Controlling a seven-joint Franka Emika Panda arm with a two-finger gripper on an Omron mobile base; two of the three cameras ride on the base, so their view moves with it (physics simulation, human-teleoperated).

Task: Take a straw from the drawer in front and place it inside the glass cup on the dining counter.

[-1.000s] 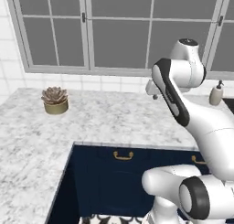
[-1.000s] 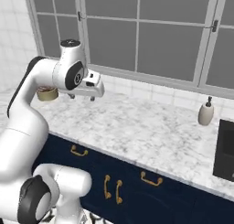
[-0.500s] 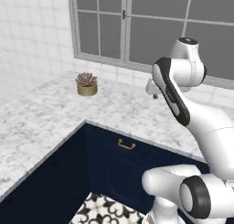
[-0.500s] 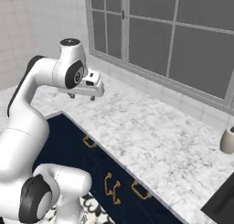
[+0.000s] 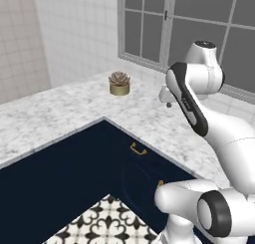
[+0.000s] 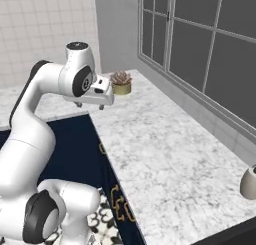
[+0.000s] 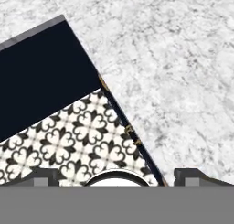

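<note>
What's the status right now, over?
Gripper open, empty, raised over the marble counter corner. Navy drawer front with brass handle shut; no straw or cup sighted. Potted succulent sits well off by the window, nothing blocking.

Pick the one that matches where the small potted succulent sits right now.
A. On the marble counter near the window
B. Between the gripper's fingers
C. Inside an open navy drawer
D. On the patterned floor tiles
A: the potted succulent stands upright on the marble counter just below the window, apart from the gripper, whose fingers are spread with nothing between them.
</note>
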